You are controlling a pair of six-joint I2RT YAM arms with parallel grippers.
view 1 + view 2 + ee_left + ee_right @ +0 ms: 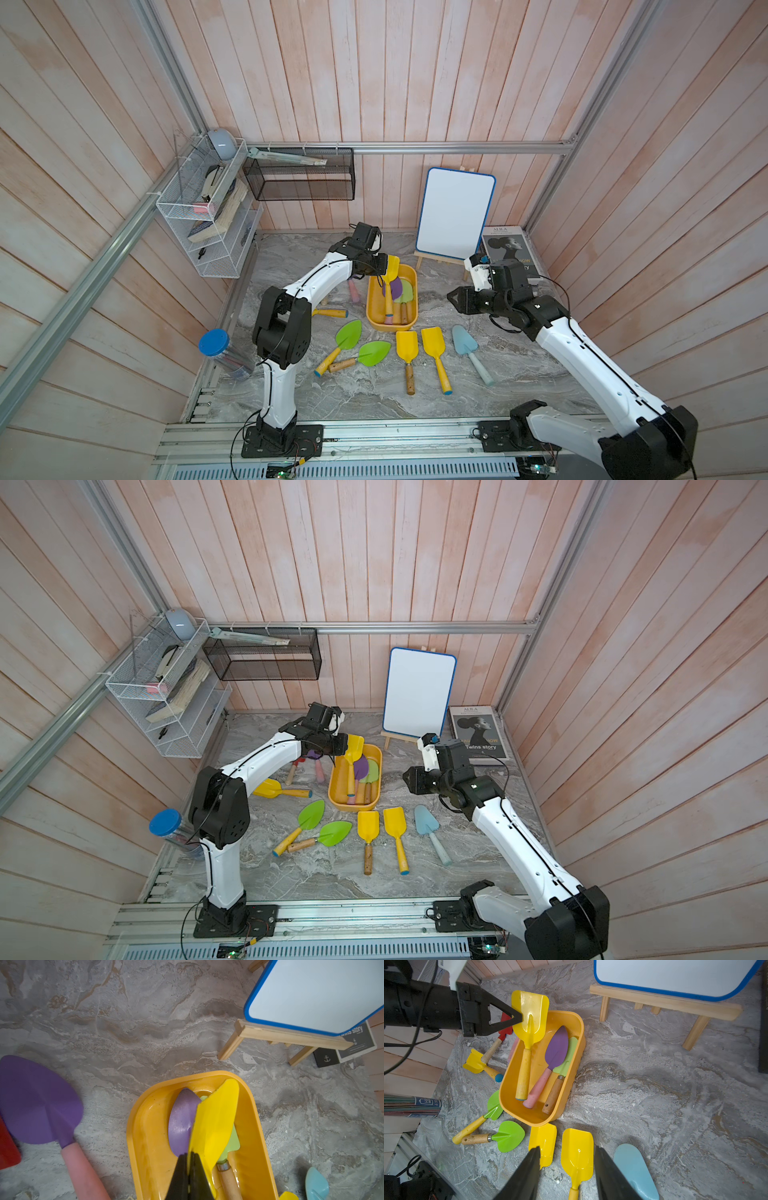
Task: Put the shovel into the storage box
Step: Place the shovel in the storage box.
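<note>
Left gripper (520,1019) is pinching the side edge of the yellow shovel (525,1064) blade, jaws pressing together on it. Shovel is sitting partly in the storage box (533,1120), long axis running along the box's length. Blade is pointing toward the back wall and riding above the far rim, handle sloping down inside toward the near end, beside a purple shovel (557,1047). Right gripper (567,1148) is hanging spread, gripping nothing.

A whiteboard (455,212) on an easel (291,1036) stands beside a book (505,245).
</note>
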